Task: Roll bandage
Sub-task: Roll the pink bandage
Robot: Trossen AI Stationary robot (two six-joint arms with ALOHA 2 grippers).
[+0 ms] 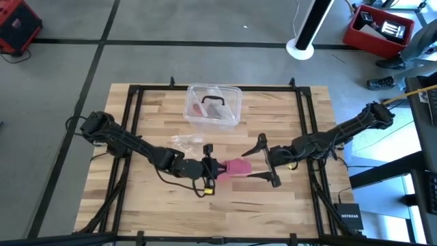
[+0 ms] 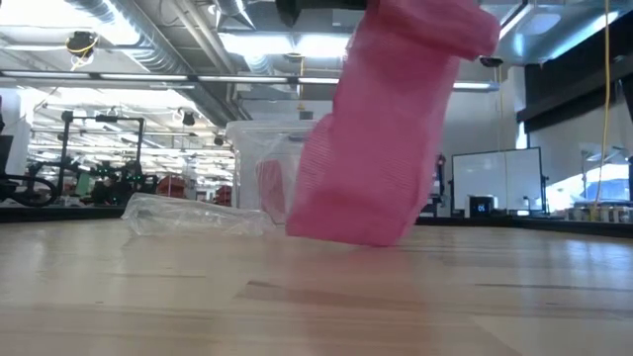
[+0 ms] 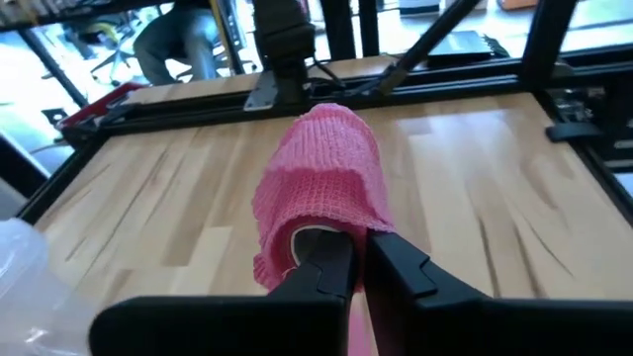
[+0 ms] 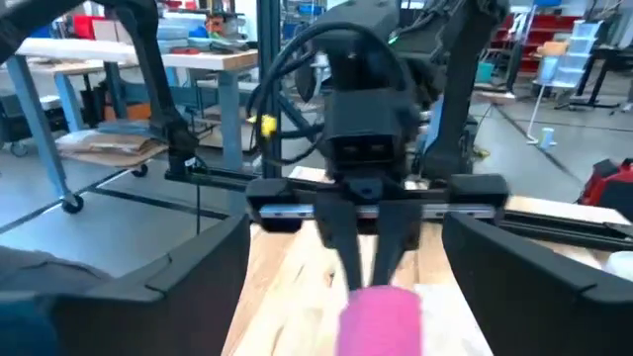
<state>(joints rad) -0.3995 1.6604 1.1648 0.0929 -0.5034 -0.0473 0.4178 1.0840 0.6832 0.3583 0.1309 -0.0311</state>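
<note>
The left gripper (image 1: 217,170) had its jaws nearly closed on one end of the bandage (image 1: 238,167), lifted above mid-table; such a thin pinch could slip, unravelling the roll. The right gripper (image 1: 268,161) stood wide open beside it, holding nothing.

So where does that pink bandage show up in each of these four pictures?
High view: bandage at table centre, between both grippers.
Low view: large, hanging upper centre.
Left wrist view: centre, pinched by the left gripper.
Right wrist view: bottom centre.
Shared landmark: the left gripper holding it.
</note>
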